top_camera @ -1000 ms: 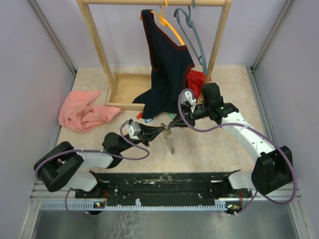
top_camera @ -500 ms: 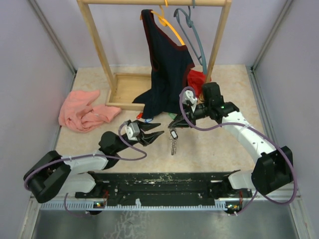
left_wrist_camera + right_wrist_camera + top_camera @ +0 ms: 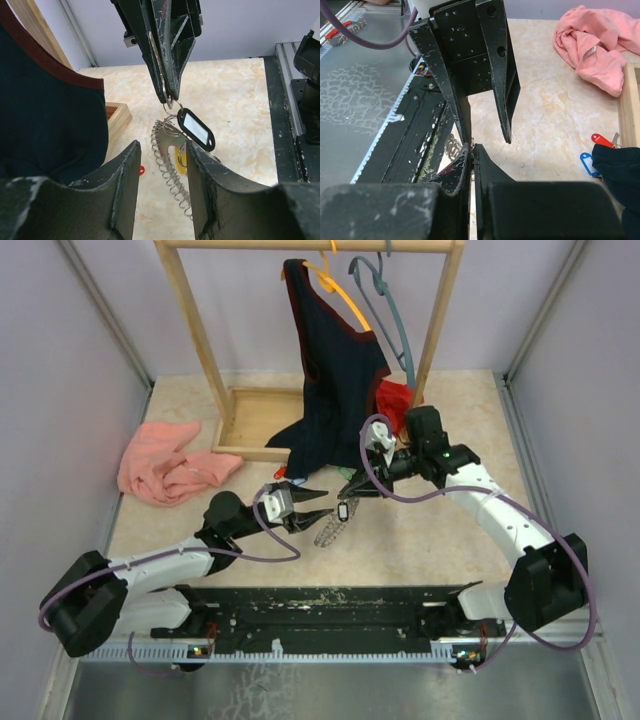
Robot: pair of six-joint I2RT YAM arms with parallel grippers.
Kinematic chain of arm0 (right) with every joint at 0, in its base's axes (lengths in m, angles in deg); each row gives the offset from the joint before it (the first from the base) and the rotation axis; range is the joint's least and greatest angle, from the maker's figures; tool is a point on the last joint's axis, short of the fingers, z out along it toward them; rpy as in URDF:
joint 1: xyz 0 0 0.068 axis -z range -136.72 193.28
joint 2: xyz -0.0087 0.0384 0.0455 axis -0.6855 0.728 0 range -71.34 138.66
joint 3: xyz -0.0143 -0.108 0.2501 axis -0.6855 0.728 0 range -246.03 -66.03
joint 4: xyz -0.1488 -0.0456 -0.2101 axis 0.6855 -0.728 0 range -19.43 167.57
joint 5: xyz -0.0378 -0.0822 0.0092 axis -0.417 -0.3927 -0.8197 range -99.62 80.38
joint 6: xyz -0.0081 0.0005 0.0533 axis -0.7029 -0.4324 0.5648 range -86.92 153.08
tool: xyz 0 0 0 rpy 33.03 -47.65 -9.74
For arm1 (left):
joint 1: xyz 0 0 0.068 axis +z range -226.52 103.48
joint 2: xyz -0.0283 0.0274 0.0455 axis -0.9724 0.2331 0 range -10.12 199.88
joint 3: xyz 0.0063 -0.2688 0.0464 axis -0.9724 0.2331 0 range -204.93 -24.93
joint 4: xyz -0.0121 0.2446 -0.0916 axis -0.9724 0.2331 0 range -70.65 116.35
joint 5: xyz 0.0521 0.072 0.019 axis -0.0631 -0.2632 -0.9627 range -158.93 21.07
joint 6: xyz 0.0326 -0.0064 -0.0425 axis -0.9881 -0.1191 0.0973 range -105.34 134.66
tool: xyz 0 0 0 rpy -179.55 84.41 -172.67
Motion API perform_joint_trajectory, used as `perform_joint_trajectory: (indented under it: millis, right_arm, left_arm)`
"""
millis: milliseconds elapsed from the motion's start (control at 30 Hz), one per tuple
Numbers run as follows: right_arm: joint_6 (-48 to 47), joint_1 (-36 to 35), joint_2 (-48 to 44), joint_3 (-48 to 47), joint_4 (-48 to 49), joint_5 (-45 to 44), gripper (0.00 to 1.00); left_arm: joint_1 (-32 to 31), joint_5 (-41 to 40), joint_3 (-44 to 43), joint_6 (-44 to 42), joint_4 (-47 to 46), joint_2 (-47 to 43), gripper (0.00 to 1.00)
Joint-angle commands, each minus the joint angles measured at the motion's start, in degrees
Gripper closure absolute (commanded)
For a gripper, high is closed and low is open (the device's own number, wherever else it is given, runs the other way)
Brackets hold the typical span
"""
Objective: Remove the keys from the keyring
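Note:
My right gripper (image 3: 346, 490) is shut on the small wire loop of a key with a black-rimmed clear tag (image 3: 196, 129). Its fingertips (image 3: 169, 94) come down from the top of the left wrist view. Below them hangs the keyring (image 3: 169, 150), a grey metal piece with a coiled wire edge, and a yellow-tagged key (image 3: 183, 164) is still on it. The keyring (image 3: 328, 530) dangles tilted above the table. My left gripper (image 3: 163, 150) is open, its fingers either side of the keyring and not touching it. Red (image 3: 601, 139) and blue (image 3: 588, 162) tagged keys lie loose on the table.
A wooden rack (image 3: 190, 320) stands behind with a dark garment (image 3: 330, 370), an orange hanger (image 3: 335, 285) and a grey hanger (image 3: 385, 300) on it. Its wooden base tray (image 3: 245, 425) sits at left. There is a pink cloth (image 3: 165, 462) far left and a red cloth (image 3: 392, 398) by the rack's right post.
My left gripper has opened and let go. The keyring now hangs from the right gripper alone and has swung to a tilt.

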Motion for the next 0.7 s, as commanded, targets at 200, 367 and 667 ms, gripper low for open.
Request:
perform_joint_trajectory:
  millis: [200,367,667]
  right_arm:
    - [-1.29,0.39,-1.52,-3.68,0.89,3.73,1.0]
    - [-1.35,0.39,-1.52,-3.68,0.87,3.74,1.0]
    - [-1.5,0.39,-1.52,-3.59,0.9,3.7,1.0]
  left_arm:
    - [0.15,2.12,-2.17,-1.47,2.5,-1.37,0.53]
    - [0.23,2.43,-2.4,-1.12,2.4,-0.9,0.53]
    - [0.23,2.87,-2.36,-0.71,2.24,-0.44,0.53]
